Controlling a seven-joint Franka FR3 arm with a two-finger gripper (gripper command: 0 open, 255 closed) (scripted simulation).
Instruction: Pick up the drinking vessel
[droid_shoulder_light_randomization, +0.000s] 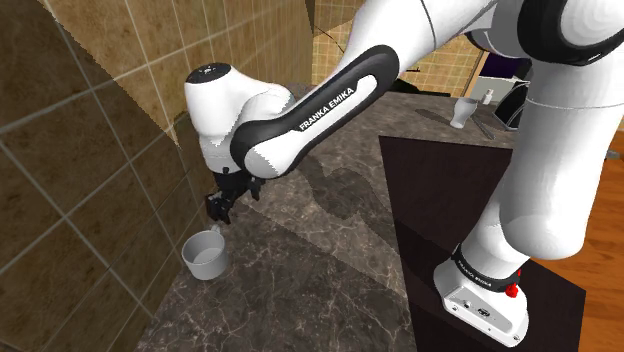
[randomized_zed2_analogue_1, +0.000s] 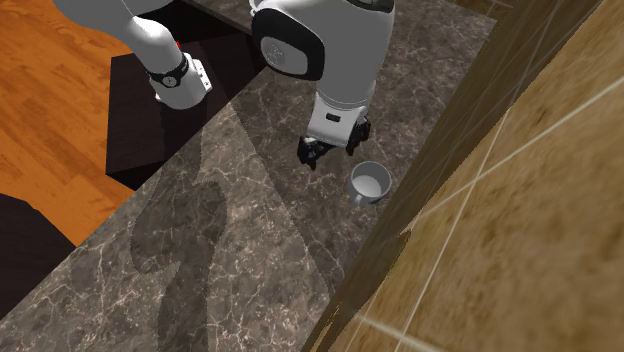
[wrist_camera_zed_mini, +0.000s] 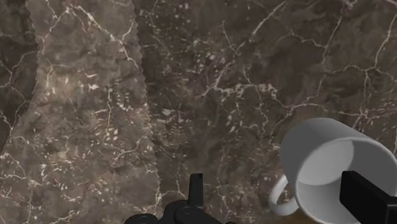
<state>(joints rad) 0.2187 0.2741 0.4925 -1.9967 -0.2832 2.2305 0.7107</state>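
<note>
Shoulder view: we find grey-white mug (droid_shoulder_light_randomization: 205, 256) upright at lower left of frame, on dark marble counter (droid_shoulder_light_randomization: 330, 240), near tiled wall (droid_shoulder_light_randomization: 80, 150). Black gripper (droid_shoulder_light_randomization: 222, 204) hovers just above, fingers apart, clasping nothing. Wrist view: mug off-centre, under one finger, handle between fingers. We see mug empty.
</note>
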